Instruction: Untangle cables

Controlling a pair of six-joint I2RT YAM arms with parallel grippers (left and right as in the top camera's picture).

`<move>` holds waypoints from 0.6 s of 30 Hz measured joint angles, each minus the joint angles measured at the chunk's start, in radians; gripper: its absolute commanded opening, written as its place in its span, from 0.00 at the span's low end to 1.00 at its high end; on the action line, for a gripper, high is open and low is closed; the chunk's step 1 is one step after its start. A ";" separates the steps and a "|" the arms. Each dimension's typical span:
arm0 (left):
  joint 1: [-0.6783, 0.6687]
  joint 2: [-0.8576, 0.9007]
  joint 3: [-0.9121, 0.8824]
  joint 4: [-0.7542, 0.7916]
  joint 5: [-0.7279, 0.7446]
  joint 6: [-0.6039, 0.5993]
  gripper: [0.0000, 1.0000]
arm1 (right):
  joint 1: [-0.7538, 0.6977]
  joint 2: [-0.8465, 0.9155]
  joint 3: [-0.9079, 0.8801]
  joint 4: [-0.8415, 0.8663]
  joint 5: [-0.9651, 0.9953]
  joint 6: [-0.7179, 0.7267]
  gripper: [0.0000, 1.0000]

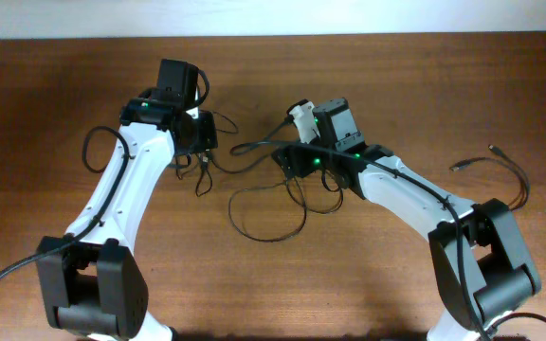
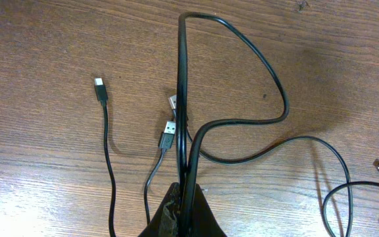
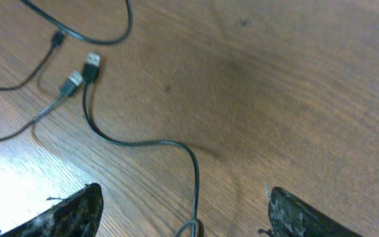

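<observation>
The left jaws are pinched shut on a black cable, which runs straight out from between them and then loops off to one side. The right jaws stand wide and hold nothing. A second cable lies on the worktop between them, its plugs well ahead. The step in hand looks like separating strands. Next, the right jaws probably need to drop, close on that strand and draw it away.

Black cables, silver-tipped plugs, brown wood-grain table
</observation>
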 measured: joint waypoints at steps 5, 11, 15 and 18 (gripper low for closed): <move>0.000 0.000 0.000 0.000 0.000 0.000 0.00 | 0.008 0.040 0.000 -0.087 0.018 -0.005 0.69; 0.000 0.000 0.000 0.000 0.000 0.000 0.00 | 0.010 0.045 0.005 -0.277 0.060 -0.011 0.68; 0.000 0.000 0.000 0.000 0.000 0.000 0.00 | 0.010 0.047 0.100 -0.615 0.058 -0.012 0.97; 0.000 0.000 -0.001 -0.001 0.000 0.000 0.00 | 0.016 0.045 0.324 -0.738 0.055 -0.006 0.98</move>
